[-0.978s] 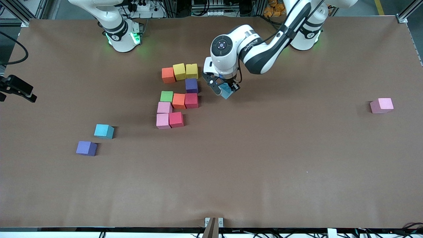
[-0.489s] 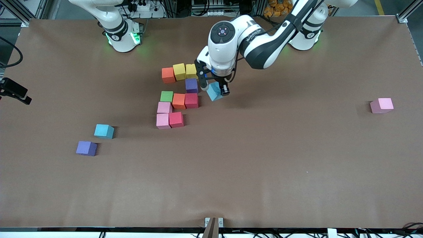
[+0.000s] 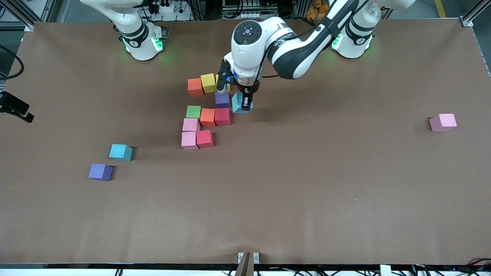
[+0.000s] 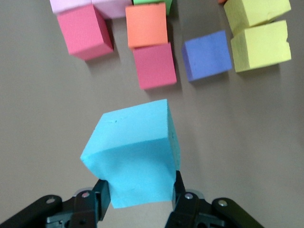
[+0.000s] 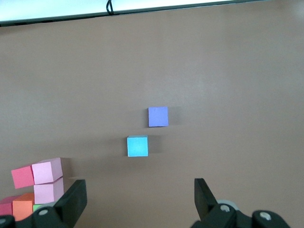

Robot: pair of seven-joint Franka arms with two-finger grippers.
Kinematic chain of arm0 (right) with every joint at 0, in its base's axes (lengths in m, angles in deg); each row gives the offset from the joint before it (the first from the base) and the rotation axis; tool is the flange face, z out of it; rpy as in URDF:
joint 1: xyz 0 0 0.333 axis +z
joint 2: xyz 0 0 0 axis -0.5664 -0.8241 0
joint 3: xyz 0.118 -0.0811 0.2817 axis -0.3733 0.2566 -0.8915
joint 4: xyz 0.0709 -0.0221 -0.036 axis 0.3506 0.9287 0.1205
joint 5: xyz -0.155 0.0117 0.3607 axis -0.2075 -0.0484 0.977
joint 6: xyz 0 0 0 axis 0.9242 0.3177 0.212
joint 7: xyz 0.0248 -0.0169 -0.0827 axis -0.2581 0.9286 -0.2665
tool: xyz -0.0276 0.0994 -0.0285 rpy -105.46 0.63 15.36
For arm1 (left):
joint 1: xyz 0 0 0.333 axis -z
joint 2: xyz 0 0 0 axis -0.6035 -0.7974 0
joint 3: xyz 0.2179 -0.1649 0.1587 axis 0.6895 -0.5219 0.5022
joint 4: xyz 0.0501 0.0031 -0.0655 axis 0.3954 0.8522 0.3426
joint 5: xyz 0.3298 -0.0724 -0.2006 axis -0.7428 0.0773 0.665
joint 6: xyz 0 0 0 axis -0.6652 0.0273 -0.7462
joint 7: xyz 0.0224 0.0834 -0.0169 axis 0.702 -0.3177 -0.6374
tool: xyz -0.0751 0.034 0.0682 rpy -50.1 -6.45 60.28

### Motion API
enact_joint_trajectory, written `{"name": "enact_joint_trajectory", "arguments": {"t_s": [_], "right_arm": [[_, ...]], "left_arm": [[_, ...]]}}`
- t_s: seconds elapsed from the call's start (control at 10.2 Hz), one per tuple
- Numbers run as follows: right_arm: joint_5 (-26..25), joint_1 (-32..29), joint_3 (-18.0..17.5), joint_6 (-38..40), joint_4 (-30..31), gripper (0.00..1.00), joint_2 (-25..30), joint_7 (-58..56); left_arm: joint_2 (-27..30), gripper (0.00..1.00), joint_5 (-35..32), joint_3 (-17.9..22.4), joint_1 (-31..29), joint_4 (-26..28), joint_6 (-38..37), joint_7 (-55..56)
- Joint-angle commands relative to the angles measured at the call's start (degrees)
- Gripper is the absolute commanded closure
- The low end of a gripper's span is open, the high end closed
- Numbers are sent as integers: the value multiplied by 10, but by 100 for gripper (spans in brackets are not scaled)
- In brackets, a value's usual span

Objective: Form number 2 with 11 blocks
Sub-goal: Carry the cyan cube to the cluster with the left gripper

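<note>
the left gripper (image 3: 241,100) has its fingers (image 4: 184,202) clamped on a light blue matte foam cube (image 4: 135,154), which juts out past the fingertips, tilted, one edge leading. it hangs well above the brown table (image 3: 307,172), close beside the purple foam cube (image 3: 222,99) of the unfinished number 2 (image 3: 207,111), toward the left arm's end of it.

ahead of the fingertips in the left wrist view lie the figure's cubes: nearest the held cube a red foam cube (image 4: 154,65), then the purple one apart from it across a narrow gap, with an orange foam cube (image 4: 147,24) touching the red. two yellow foam cubes (image 4: 259,34) sit just past the purple one, and a second red cube (image 4: 84,31) lies off to one side, next to pale pink foam cubes (image 3: 190,132). in the front view a green cube (image 3: 193,111) and a second orange cube (image 3: 195,87) also belong to the figure. the spot beside the second red cube, in the row nearest the front camera, is bare table.

the right gripper (image 5: 137,199) waits with its fingers spread wide and nothing between them. out from its fingertips lie a loose light blue cube (image 5: 137,146) and a loose purple cube (image 5: 157,116), near each other, not touching. a lone pink cube (image 3: 443,122) sits well apart toward the left arm's end.
</note>
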Motion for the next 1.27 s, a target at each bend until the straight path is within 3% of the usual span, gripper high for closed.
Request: {"name": "enact_joint_trajectory", "arguments": {"t_s": [0.0,0.1,0.29,0.49,0.68,0.88,1.08,1.17], "right_arm": [[0,-6,-4,-5,4,0,1,3],[0,-6,-4,-5,4,0,1,3],[0,-6,-4,-4,4,0,1,3],[0,-13,-4,1,3,0,2,4],[0,-14,-4,-3,3,0,2,4],[1,-23,-4,-4,3,0,1,3],[1,-24,-5,-4,3,0,2,3],[1,-24,-4,-1,3,0,3,4]], "left_arm": [[-84,96,-10,0,-2,-100,-3,-48],[-127,96,-10,1,-4,-146,3,-94],[-165,96,-7,6,-6,-187,11,-104],[-160,96,-7,56,-1,-187,11,-91],[-170,97,-10,75,12,-186,20,-37],[-178,97,-17,96,44,-186,20,3],[-188,100,-20,155,117,-190,20,97],[-191,99,-19,165,127,-191,25,102]]}}
